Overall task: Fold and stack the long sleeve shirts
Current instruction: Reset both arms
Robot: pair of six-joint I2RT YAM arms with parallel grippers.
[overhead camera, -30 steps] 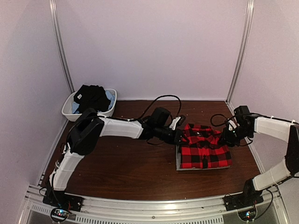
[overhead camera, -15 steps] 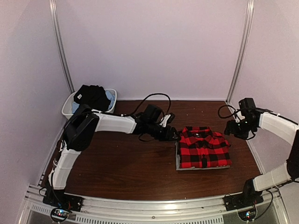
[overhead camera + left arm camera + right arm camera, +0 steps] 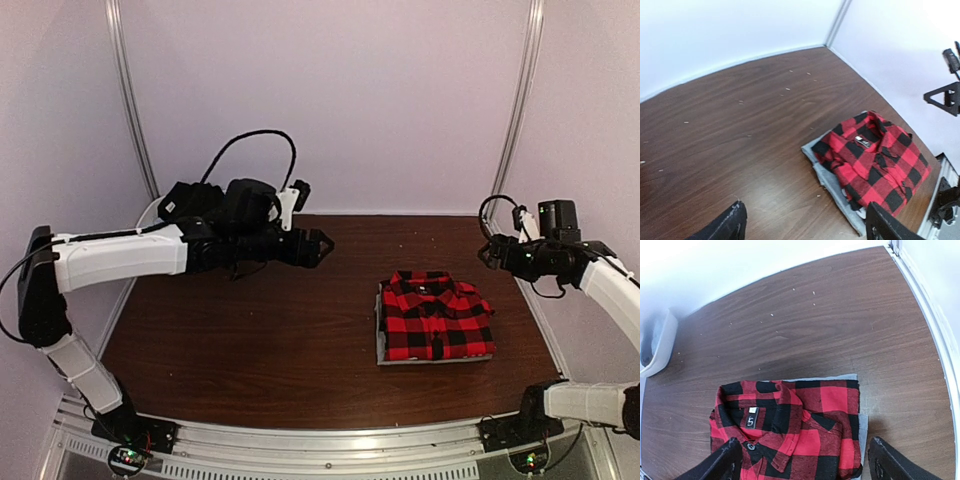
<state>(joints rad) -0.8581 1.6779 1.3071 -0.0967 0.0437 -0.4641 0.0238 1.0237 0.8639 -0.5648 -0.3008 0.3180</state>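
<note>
Black left end effector [image 3: 322, 243]: fingers spread wide with nothing between them, hanging above the counter [image 3: 250, 330] near its middle.
Right end effector [image 3: 488, 252]: also wide and empty, raised off the far right corner of the counter, apart from the shirts.
Red check shirt [image 3: 436, 318]: folded into a neat rectangle, collar toward the back wall, lying on the right half of the counter.
Grey shirt [image 3: 835, 192]: folded flat directly under the red one, with only its edges showing.
Step in hand: this pair looks folded and stacked, and neither arm touches it, so I judge the stacking step done.
Next move: if more shirts remain, they would be among the dark clothes [image 3: 195, 205] heaped in the tub. The left arm is nearest and would need to reach down and pinch one loose layer.
Left wrist view: shows the grey edge along the near side of the stack, and the white label at the red collar.
Right wrist view: shows grey cloth along the back and right edges.
Top view: shows part of the tub's contents.
</note>
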